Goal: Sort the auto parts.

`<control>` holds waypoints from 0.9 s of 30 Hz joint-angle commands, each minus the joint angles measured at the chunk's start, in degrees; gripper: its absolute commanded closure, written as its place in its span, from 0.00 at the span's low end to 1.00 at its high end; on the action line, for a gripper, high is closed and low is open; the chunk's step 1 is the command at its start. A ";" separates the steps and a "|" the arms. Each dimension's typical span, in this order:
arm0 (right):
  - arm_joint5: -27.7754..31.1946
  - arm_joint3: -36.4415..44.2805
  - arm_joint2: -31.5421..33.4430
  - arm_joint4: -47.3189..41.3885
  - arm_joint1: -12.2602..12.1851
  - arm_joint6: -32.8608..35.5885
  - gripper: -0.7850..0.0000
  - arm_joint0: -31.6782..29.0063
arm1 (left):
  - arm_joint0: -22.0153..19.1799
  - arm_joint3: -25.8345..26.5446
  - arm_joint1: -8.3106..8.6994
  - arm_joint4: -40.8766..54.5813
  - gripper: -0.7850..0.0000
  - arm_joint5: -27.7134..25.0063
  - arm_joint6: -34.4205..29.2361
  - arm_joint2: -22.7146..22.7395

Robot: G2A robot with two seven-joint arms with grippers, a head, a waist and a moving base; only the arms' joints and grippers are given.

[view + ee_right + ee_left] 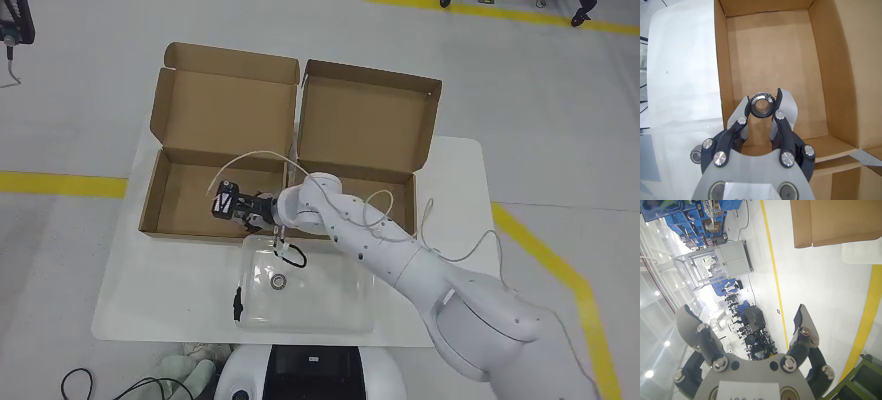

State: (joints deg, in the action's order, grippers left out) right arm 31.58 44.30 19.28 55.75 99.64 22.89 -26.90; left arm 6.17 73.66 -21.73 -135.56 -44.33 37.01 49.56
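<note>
My right gripper [762, 103] is shut on a metal roller bearing [762, 106], held by its sides with the bore facing the camera. It hangs above the floor of the left cardboard box [772, 56], close to the box's near wall. From above, this gripper [222, 201] is over the left cardboard box [180, 205]. A second bearing [280, 283] lies in the clear plastic bin [340, 305] at the table's front. That second bearing [695, 156] also appears beside the wrist. My left gripper [743, 313] is open, holds nothing and faces the room.
The right cardboard box [355, 150] stands open beside the left one, both with lids raised at the back. White table [150, 290] surface lies free left of the bin. Cardboard flaps [829, 222] and a table corner [857, 255] appear in the left wrist view.
</note>
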 commanded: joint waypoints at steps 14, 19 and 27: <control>0.44 -9.90 -0.38 1.88 4.98 -3.07 0.64 1.58 | 0.00 0.00 0.00 0.00 0.00 0.00 0.00 0.00; -0.46 -10.88 0.35 3.29 5.52 -4.55 0.64 2.45 | 0.00 0.00 0.00 0.00 0.00 0.00 0.00 0.00; 0.53 -6.33 3.11 5.54 4.50 -7.35 0.65 4.19 | 0.00 0.00 0.00 0.00 0.00 0.00 0.00 0.00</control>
State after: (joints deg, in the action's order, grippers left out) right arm 31.79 36.71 21.80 60.96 104.48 15.88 -22.94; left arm 6.17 73.66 -21.73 -135.56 -44.33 37.01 49.56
